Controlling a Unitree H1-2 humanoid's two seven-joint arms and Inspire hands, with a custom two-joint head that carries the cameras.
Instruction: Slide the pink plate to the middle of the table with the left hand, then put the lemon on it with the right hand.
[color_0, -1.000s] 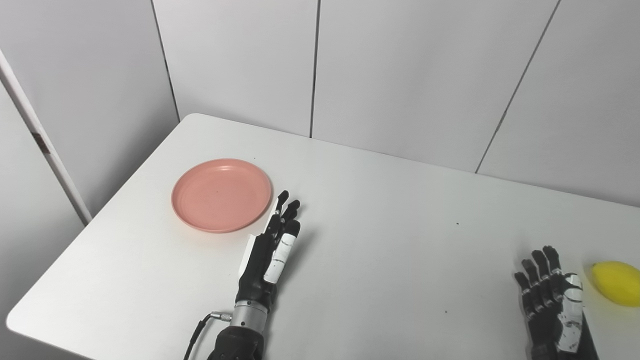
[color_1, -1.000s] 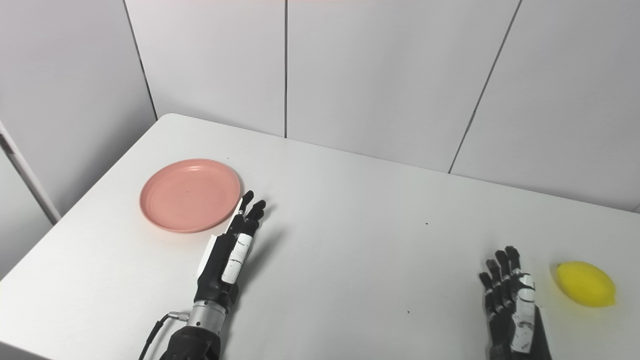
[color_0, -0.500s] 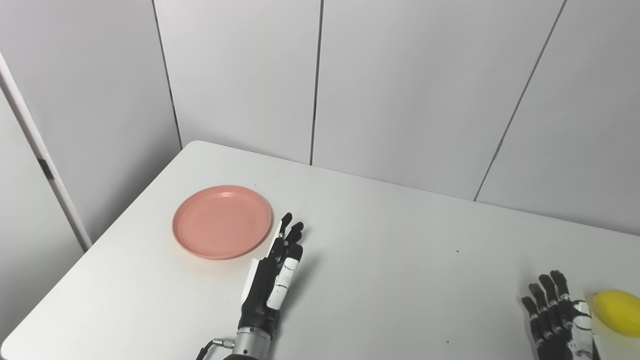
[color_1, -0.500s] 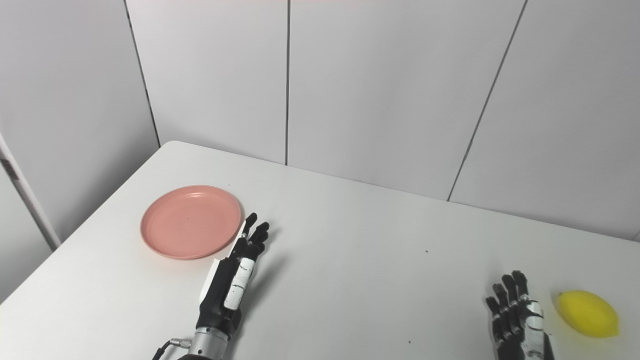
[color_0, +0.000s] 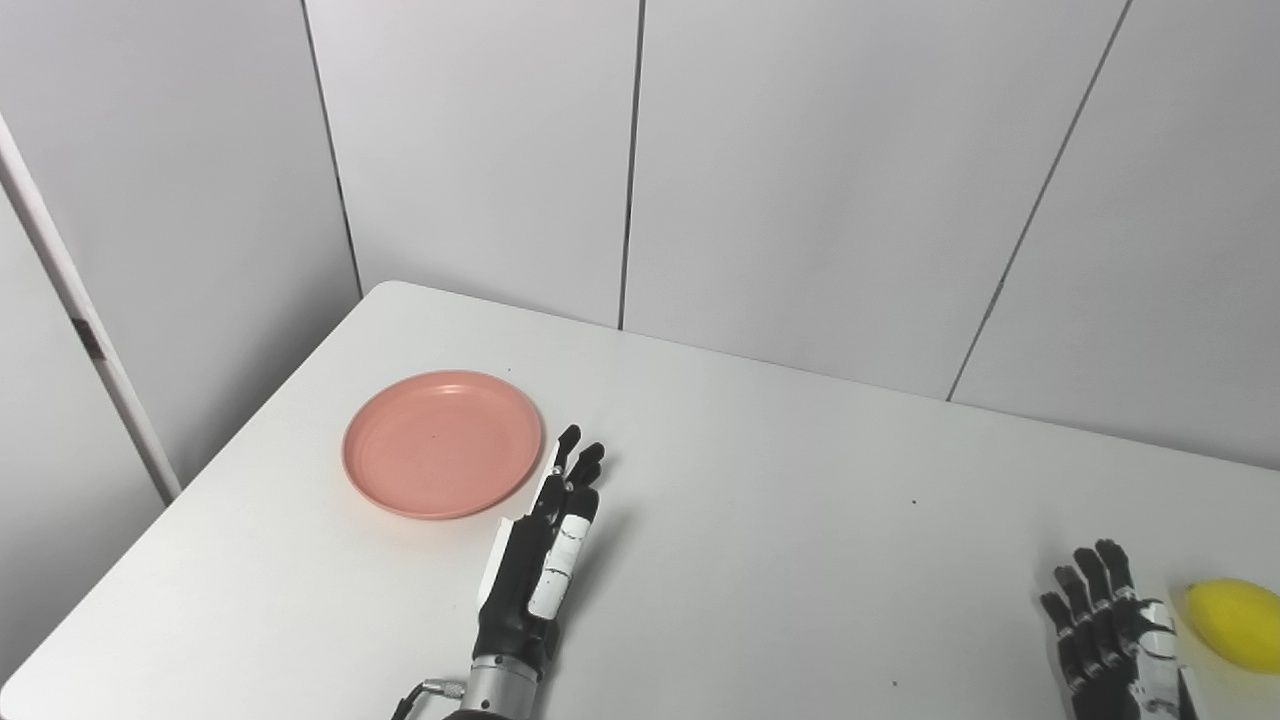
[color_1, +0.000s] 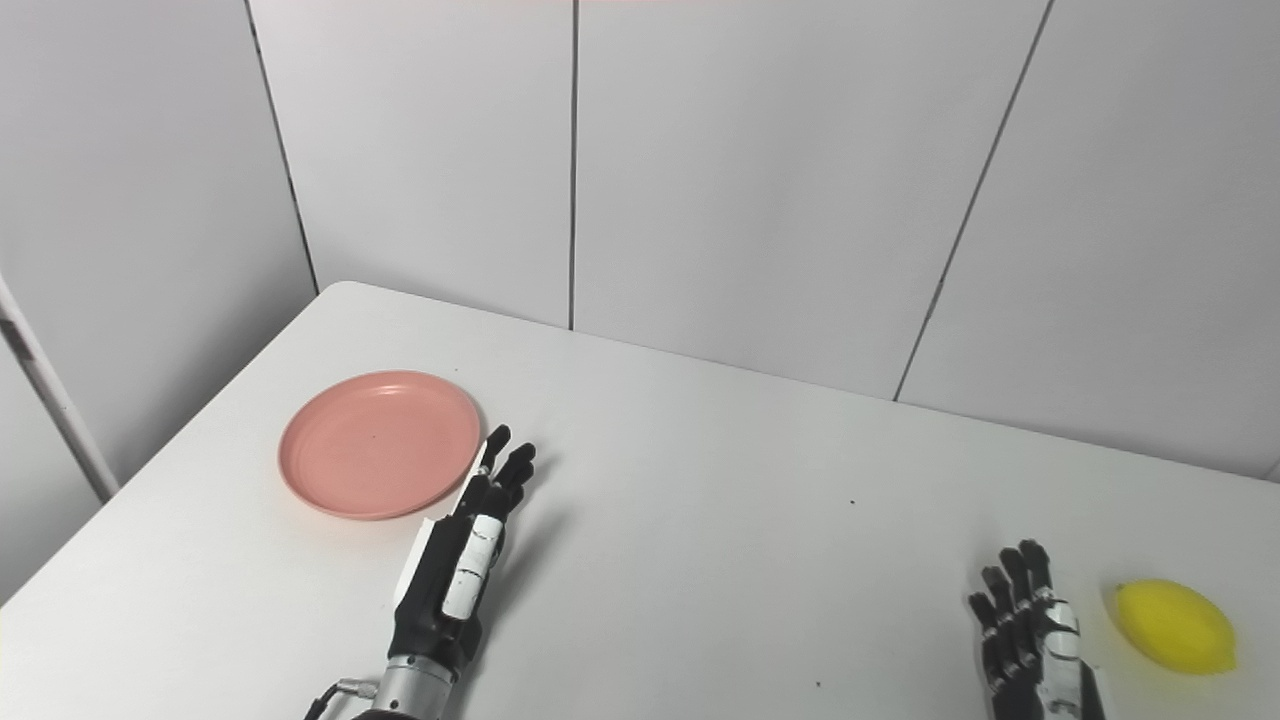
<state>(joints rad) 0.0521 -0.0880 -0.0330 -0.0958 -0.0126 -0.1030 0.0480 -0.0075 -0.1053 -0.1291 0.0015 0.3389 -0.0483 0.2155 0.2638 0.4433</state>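
Pink plate (color_0: 442, 444) sits far left on the white table (color_0: 800, 520), left hand (color_0: 540, 560) beside its right rim, fingers straight and empty, poised to slide it; right hand (color_1: 1030, 640), fingers spread, waits beside the lemon (color_1: 1172, 626)

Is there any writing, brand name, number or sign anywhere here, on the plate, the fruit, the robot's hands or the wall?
No readable text in either view.
Round pink plate: plain, no print.
Yellow lemon: no sticker or label.
Left hand and right hand: black with white patches, but no letters can be made out on them.
White table and grey wall panels: blank; a small dark mark on the leaning white pole is too small to read.
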